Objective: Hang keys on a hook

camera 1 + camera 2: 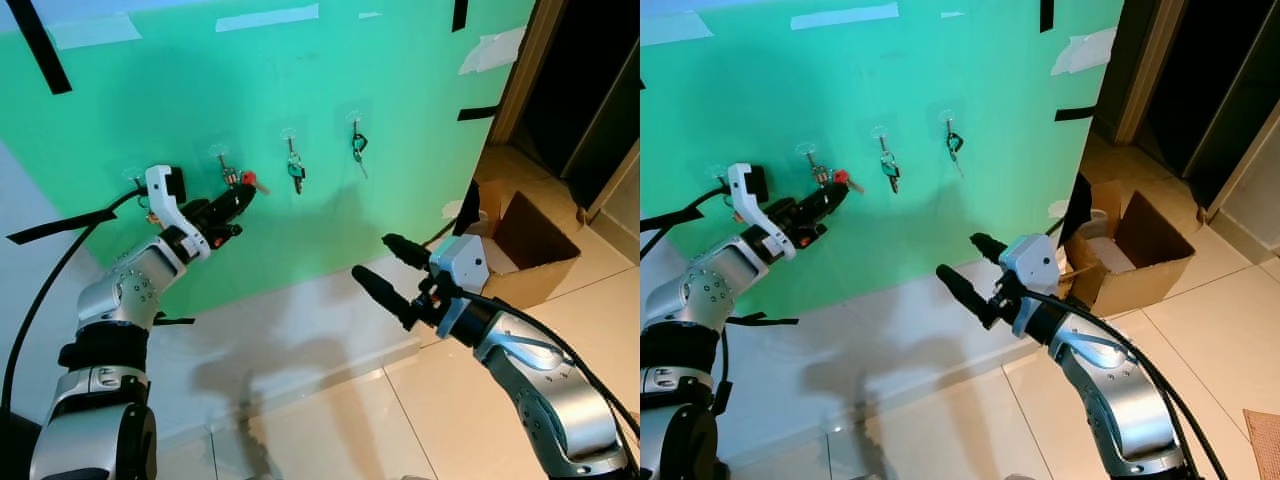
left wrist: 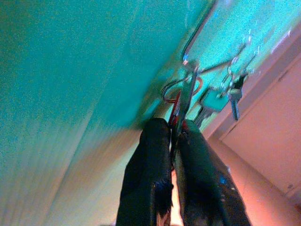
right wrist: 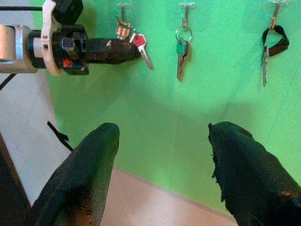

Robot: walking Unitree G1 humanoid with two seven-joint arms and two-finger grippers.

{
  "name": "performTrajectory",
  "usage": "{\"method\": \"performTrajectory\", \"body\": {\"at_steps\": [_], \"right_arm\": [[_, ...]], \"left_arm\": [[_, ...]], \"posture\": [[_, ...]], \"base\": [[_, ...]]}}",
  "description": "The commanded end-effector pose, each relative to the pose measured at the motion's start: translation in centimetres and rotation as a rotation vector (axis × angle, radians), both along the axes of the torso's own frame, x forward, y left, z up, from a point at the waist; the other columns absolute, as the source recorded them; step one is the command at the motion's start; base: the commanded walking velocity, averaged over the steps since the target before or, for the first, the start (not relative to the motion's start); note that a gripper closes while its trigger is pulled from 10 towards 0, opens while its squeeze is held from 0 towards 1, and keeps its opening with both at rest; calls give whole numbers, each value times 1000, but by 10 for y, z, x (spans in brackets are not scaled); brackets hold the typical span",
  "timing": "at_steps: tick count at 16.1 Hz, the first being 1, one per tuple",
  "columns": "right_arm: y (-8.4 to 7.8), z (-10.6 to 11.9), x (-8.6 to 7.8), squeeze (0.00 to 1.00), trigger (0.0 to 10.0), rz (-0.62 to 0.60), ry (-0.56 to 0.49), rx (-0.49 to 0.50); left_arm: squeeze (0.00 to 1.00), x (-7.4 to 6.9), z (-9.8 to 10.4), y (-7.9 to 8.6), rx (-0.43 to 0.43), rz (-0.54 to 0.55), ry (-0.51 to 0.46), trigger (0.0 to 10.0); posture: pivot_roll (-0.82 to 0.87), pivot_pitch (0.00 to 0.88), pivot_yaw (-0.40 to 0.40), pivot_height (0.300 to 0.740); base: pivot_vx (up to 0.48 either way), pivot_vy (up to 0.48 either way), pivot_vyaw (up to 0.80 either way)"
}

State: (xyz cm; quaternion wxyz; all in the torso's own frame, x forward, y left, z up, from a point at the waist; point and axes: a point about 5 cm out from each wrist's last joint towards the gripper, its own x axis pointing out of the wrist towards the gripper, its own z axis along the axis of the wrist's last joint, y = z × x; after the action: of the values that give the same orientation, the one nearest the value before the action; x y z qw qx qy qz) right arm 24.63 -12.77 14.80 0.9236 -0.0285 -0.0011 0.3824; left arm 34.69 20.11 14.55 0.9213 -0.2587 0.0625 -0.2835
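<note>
My left gripper (image 1: 242,198) is raised to the green wall, shut on a red-headed key (image 1: 260,185) whose ring sits at a clear hook (image 1: 221,155). In the left wrist view the fingers (image 2: 155,160) pinch the key, its ring (image 2: 181,92) just beyond their tips. In the right wrist view the red key (image 3: 141,44) hangs at the left gripper's tip. Two more hooks to the right hold a green-headed key (image 1: 296,172) and a black-fobbed key (image 1: 358,143). My right gripper (image 1: 390,268) hovers open, lower and away from the wall.
An open cardboard box (image 1: 525,245) stands on the tiled floor at the right, beside a dark doorway (image 1: 590,80). Black tape strips and a black cable (image 1: 60,260) cross the wall at the left. A pale ledge (image 1: 300,330) runs along the wall's foot.
</note>
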Motion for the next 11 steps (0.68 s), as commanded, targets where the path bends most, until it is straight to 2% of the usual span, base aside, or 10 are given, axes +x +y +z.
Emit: {"method": "performTrajectory", "body": {"at_steps": [1, 6, 8, 9, 11], "right_arm": [[2, 1, 2, 0, 10000, 2, -9, 0], [3, -2, 2, 0, 10000, -7, -7, 3], [3, -6, 1, 0, 10000, -14, 8, 9], [3, -8, 1, 0, 10000, -19, 14, 11], [-1, -19, 1, 0, 10000, -99, 58, -7]], "left_arm": [[1000, -3, -5, 8, 43, 23, 20, 10000], [1000, -14, -9, 16, 102, 14, 27, 10000], [1000, -27, -17, 22, 222, -14, 40, 10000], [1000, -29, -18, 23, 251, -19, 46, 10000], [1000, -44, -9, 26, 311, -19, 0, 10000]], "posture": [[-109, 0, 115, 740], [-100, 0, 118, 740], [-90, 0, 116, 740], [-85, 0, 113, 740], [-65, 0, 94, 740]], "base": [[0, 0, 0], [0, 0, 0], [0, 0, 0], [0, 0, 0], [0, 0, 0]]}}
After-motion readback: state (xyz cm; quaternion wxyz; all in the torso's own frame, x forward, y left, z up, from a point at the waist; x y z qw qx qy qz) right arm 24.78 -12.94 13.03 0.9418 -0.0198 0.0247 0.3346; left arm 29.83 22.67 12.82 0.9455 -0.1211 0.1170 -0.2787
